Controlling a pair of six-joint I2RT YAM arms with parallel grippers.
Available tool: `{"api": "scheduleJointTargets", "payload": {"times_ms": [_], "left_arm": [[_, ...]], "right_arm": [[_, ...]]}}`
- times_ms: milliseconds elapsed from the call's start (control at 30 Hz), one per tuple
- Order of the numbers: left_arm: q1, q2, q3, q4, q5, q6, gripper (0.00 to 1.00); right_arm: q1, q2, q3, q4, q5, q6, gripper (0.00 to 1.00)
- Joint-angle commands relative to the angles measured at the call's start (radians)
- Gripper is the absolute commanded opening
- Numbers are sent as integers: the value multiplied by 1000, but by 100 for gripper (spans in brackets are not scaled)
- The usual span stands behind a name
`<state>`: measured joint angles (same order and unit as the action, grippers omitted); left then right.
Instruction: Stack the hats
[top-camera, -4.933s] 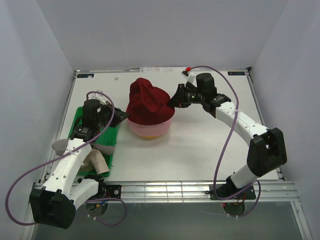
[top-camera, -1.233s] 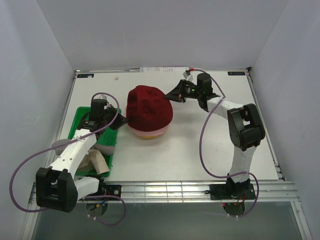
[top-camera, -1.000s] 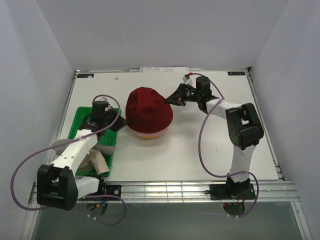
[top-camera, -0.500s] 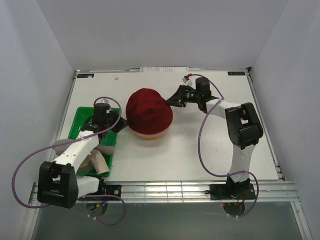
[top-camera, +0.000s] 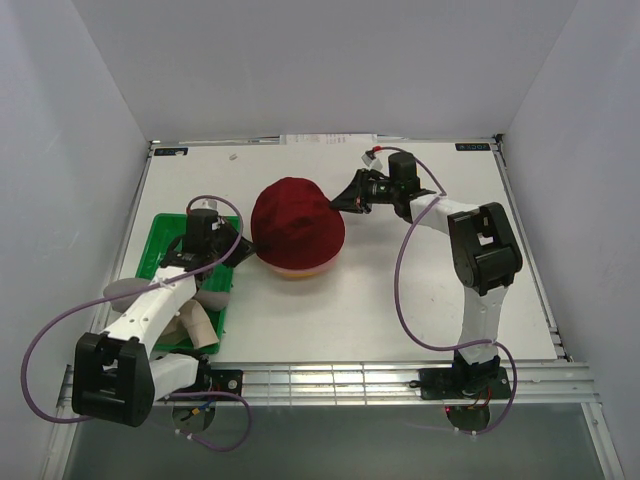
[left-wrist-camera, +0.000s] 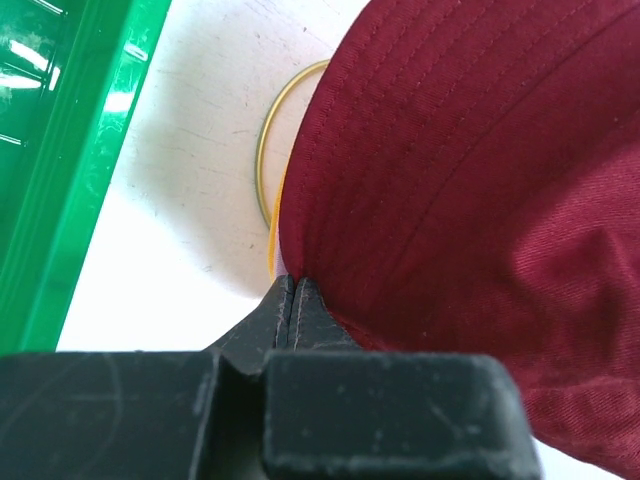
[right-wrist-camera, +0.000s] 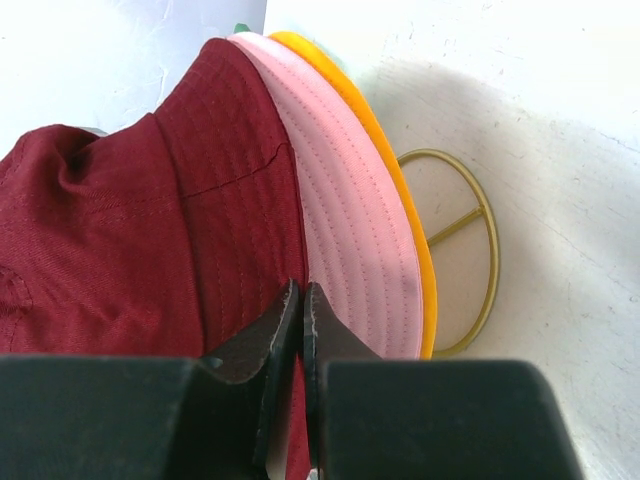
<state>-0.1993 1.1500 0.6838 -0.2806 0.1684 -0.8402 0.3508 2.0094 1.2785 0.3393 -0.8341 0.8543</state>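
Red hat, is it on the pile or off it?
On. The red hat sits over the pink hat, with the yellow-orange hat lowest, their rims peeking out.

White table (top-camera: 400, 300), top scuffed and lightly marked in the wrist views. Boxed in on three sides by plain pale walls: left (top-camera: 60, 150), back (top-camera: 320, 60), right (top-camera: 590, 150), faint lavender tint. Aluminium rails (top-camera: 340, 380) run along the table's near edge, dark grey floor (top-camera: 350, 445) below them. Paper strip (top-camera: 325, 139) at the middle of the far edge, small black label at the far-left corner (top-camera: 172, 152) and the far-right corner (top-camera: 476, 147). Light is even and diffuse, shadows soft.
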Motion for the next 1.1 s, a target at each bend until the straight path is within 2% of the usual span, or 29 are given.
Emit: {"api": "scheduleJointTargets", "payload": {"times_ms": [0,100,167,400,533,600,800,900,1067], "left_arm": [[0,-6,14,-146,-12,69,0],[0,-3,59,-166,17,84,1],[0,-4,89,-180,26,90,7],[0,-15,172,-238,42,110,40],[1,-19,210,-267,43,118,51],[0,-24,232,-298,30,122,52],[9,-59,307,-370,-39,121,52],[37,-26,358,-379,-43,121,50],[98,59,399,-341,0,121,50]], "right_arm": [[-23,46,39,-94,78,-70,9],[-22,45,54,-103,69,-77,13],[-22,38,70,-109,66,-78,19],[-26,14,116,-151,59,-89,38],[-33,-12,128,-183,69,-89,48],[-39,-32,122,-195,75,-86,54],[-84,-149,16,-197,84,-61,59],[-99,-234,-82,-191,95,-49,61],[-89,-381,-299,-74,95,38,61]]}}
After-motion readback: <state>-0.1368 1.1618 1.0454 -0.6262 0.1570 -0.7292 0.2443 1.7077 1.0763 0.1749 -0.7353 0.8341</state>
